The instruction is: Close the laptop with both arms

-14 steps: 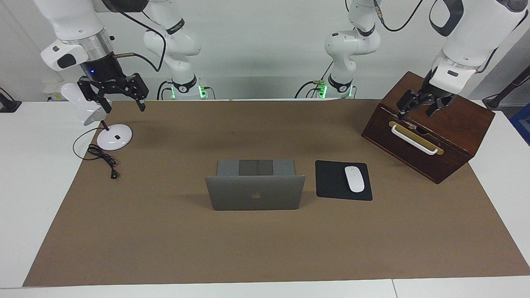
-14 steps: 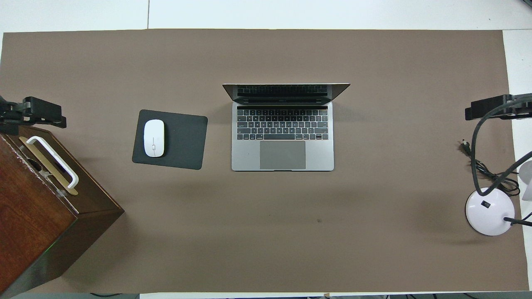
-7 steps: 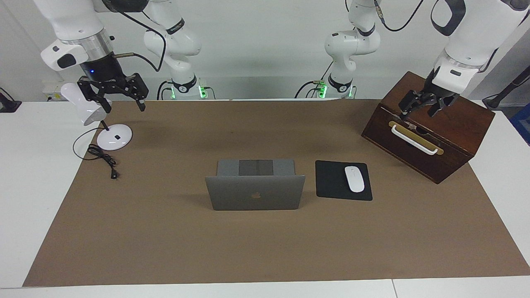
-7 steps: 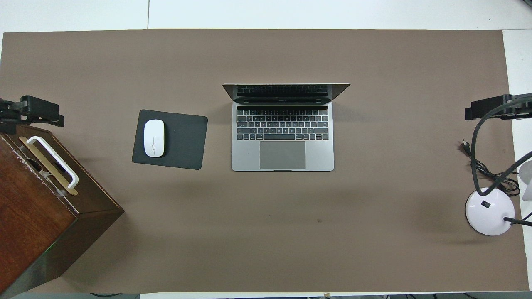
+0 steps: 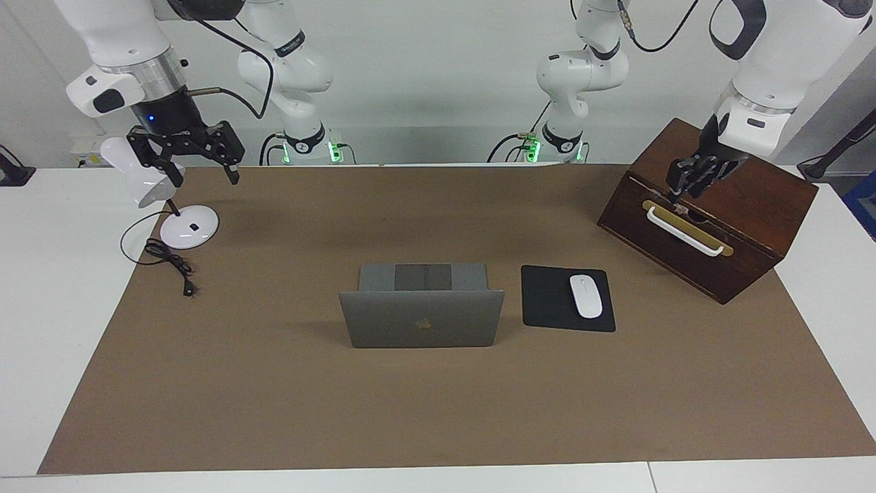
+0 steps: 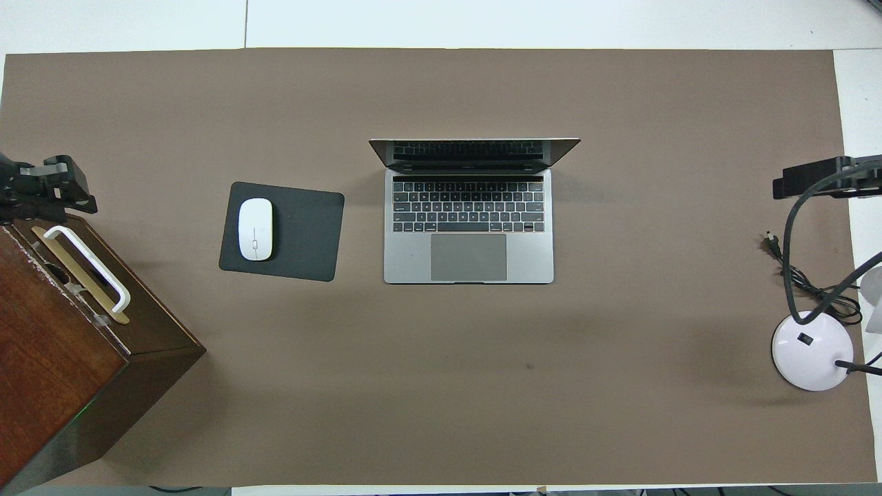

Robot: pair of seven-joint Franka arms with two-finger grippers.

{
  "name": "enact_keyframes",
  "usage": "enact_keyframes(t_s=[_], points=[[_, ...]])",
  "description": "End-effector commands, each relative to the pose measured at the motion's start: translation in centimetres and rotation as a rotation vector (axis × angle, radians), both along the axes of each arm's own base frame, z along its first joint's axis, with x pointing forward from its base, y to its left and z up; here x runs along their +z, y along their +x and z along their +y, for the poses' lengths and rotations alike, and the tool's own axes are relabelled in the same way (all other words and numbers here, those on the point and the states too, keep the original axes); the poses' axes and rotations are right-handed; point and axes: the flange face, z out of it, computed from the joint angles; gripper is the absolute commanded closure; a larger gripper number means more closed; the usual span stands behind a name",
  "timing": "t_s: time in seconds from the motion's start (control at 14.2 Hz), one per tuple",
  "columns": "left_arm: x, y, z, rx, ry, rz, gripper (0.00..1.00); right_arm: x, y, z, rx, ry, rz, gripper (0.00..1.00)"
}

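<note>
The silver-grey laptop (image 5: 421,318) stands open in the middle of the brown mat, its lid with the dark logo upright; the overhead view shows its dark keyboard (image 6: 468,207). Both grippers are far from it. My right gripper (image 5: 204,174) hangs open above the mat's edge at the right arm's end, beside the white lamp; only its tip (image 6: 820,178) shows from overhead. My left gripper (image 5: 681,192) hovers over the wooden box at the left arm's end, just above the white handle, fingertips half open and closing, with nothing between them; from overhead it (image 6: 62,187) is a narrow black clump.
A black mouse pad (image 5: 547,298) with a white mouse (image 5: 586,296) lies beside the laptop toward the left arm's end. The dark wooden box (image 5: 753,198) has a white handle (image 5: 684,231). A white desk lamp (image 5: 189,226) and its black cable (image 5: 171,263) sit at the right arm's end.
The left gripper's fingers have drawn closer together over the wooden box, having stood spread before. The right gripper and the laptop have not moved.
</note>
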Motion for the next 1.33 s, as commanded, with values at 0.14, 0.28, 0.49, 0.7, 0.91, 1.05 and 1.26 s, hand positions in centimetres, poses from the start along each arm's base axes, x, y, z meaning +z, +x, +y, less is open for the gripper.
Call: enact_keyframes(t_s=[0.14,0.28,0.49,0.7,0.91,1.05,1.26], points=[[-1.3,-1.4,-1.2,0.146,-0.006,0.029,1.0,0.5,-0.4,-0.2,0.015,-0.02,0.002,0.0],[-2.0,-2.1,-1.9,0.24,-0.062,0.036,1.0,0.5,-0.4,-0.3,0.014,-0.02,0.001,0.16],[-3.0,-2.8,-4.2,0.43,-0.13,0.043,1.0,0.7,-0.5,0.2,0.02,-0.021,-0.004,1.0],[-4.6,-3.7,-5.3,0.685,-0.277,0.068,1.0,0.9,-0.3,0.6,0.029,-0.019,-0.021,1.0],[-6.5,-4.4,-5.5,0.914,-0.352,0.057,1.0,1.3,0.2,1.2,0.029,-0.004,-0.065,1.0],[-7.7,-4.8,-5.4,1.174,-0.466,0.07,1.0,1.6,0.8,2.3,0.038,0.015,-0.112,1.0],[-9.1,-5.2,-4.8,1.387,-0.548,0.057,1.0,2.2,1.5,4.3,0.008,0.068,-0.18,1.0]])
